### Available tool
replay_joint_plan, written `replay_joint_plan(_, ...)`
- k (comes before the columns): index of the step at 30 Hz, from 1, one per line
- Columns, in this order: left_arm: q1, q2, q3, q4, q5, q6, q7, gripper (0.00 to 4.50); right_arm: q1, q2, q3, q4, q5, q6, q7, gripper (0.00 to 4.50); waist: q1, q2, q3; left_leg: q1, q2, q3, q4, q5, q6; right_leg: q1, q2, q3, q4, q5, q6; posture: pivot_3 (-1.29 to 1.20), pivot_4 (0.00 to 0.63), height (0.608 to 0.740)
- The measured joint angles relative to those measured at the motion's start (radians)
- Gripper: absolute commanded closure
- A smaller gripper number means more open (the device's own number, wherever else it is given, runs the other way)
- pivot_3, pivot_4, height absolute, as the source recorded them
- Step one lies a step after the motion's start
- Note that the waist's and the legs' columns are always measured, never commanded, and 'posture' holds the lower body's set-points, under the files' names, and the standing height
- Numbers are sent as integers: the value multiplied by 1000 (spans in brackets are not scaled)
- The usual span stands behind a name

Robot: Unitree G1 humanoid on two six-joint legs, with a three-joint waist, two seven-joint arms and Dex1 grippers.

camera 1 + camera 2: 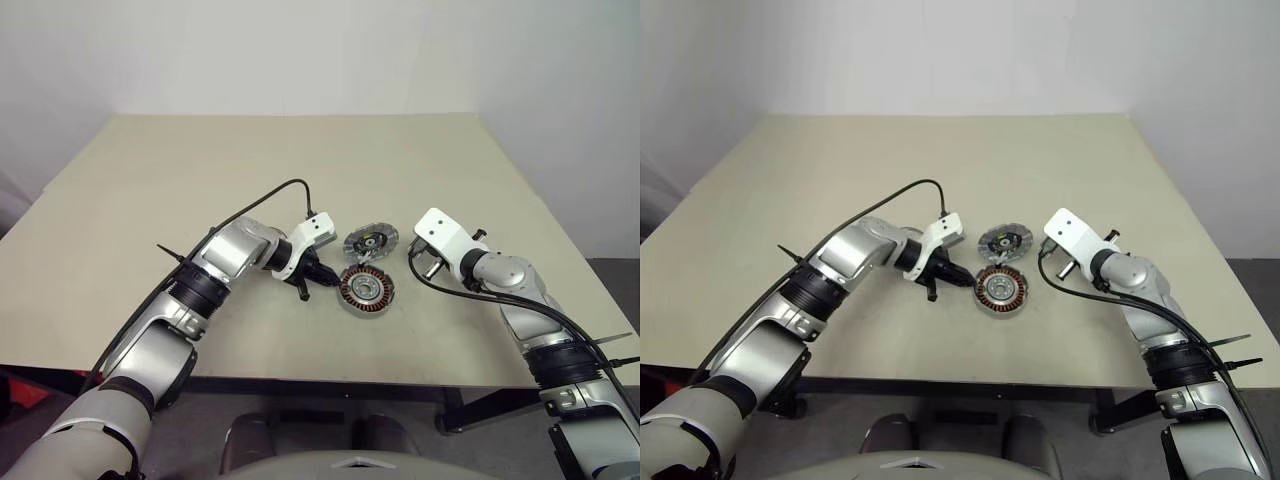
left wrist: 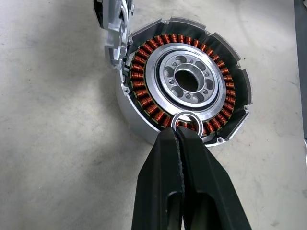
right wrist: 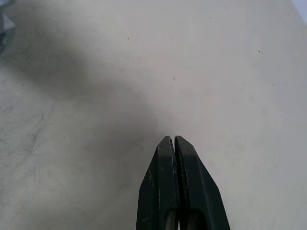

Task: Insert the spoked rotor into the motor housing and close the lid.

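The motor housing lies flat near the table's middle, its copper windings ringing a silver centre. Seated in that centre is a shiny wheel with round openings and a hub, which looks like the spoked rotor. The lid, grey with a black centre, rests just behind the housing and against its rim. My left gripper is shut, its tips at the housing's left edge, holding a small silver ring above the windings. My right gripper is shut above bare table, right of the housing.
The beige table stretches wide to the left and back of the parts. A black cable arcs over my left forearm, and another loops beside my right wrist. The table's front edge runs just below both arms.
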Motion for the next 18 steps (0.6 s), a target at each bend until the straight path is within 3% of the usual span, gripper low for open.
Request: replay_joint_plan(18, 4, 15, -9, -25, -9, 17, -41, 4444, 0, 4, 0, -5, 0, 1, -1, 4500, 0, 0, 0, 0, 0, 0, 0, 0, 0, 0, 0, 0, 0, 0, 0, 0, 0, 740)
